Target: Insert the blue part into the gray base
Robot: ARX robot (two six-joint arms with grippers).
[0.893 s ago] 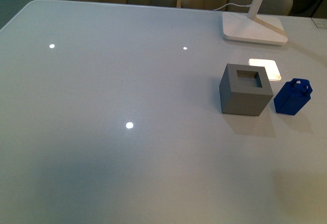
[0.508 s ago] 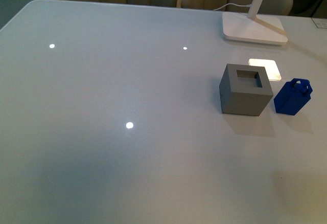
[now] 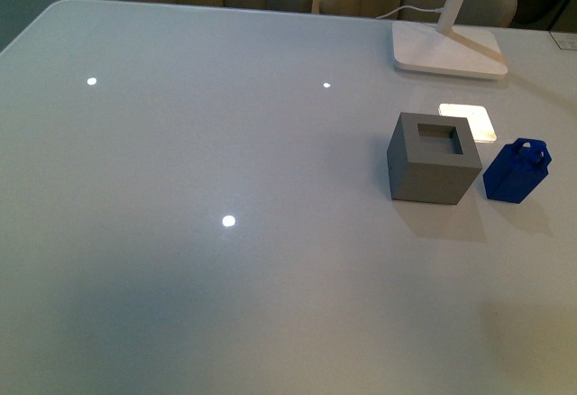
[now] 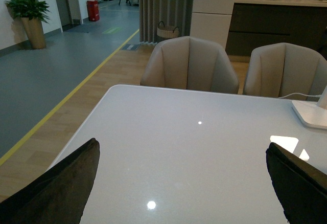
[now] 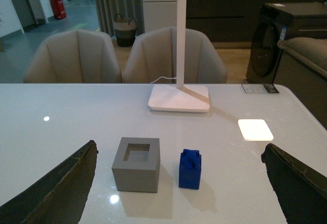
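The gray base (image 3: 434,158), a matte cube with a square hole in its top, stands on the white table (image 3: 225,142) at the right. The blue part (image 3: 517,170), a small dark-blue block with a loop handle on top, stands upright just right of it, a small gap apart. Neither arm shows in the front view. My right gripper (image 5: 179,188) is open and empty; the gray base (image 5: 136,164) and the blue part (image 5: 190,169) stand between and beyond its fingers. My left gripper (image 4: 184,188) is open and empty over bare table, with neither object in its view.
A white lamp base (image 3: 448,51) with its stem and cable stands at the table's far right, behind the cube. A bright lamp reflection (image 3: 469,121) lies on the table behind the cube. Beige chairs (image 4: 189,63) stand along the far edge.
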